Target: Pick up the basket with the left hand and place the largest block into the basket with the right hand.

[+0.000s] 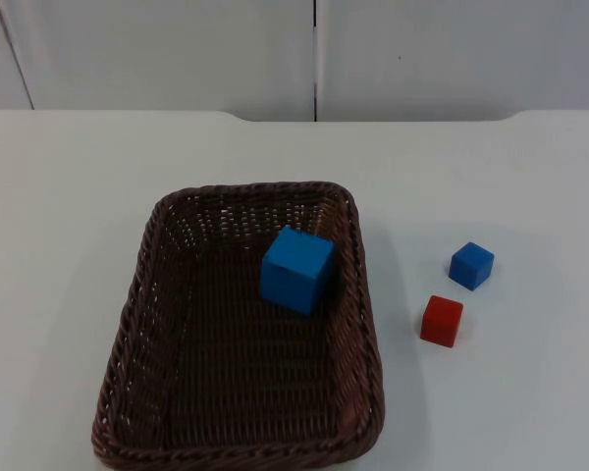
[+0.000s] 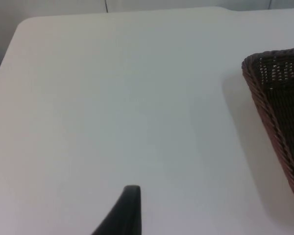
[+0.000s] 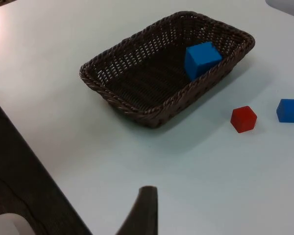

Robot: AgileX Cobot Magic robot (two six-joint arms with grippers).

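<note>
Top view shows the brown wicker basket (image 1: 137, 324) standing flat on the white bench (image 1: 59, 196). The large blue block (image 1: 296, 269) lies inside the basket, close to the basket's right wall and nearer its far end. Beside the basket, on its right, two smaller blocks rest on the bench: a small blue block (image 1: 471, 265) and a small red block (image 1: 442, 321), near each other but apart, the red one closer to the basket's near end.

Left wrist view shows one black fingertip of the left hand (image 2: 122, 210) above bare bench, well apart from the basket's corner (image 2: 279, 98). Right wrist view shows a fingertip of the right hand (image 3: 143, 210) away from the basket. For both hands I cannot tell if the fingers are apart or together.
</note>
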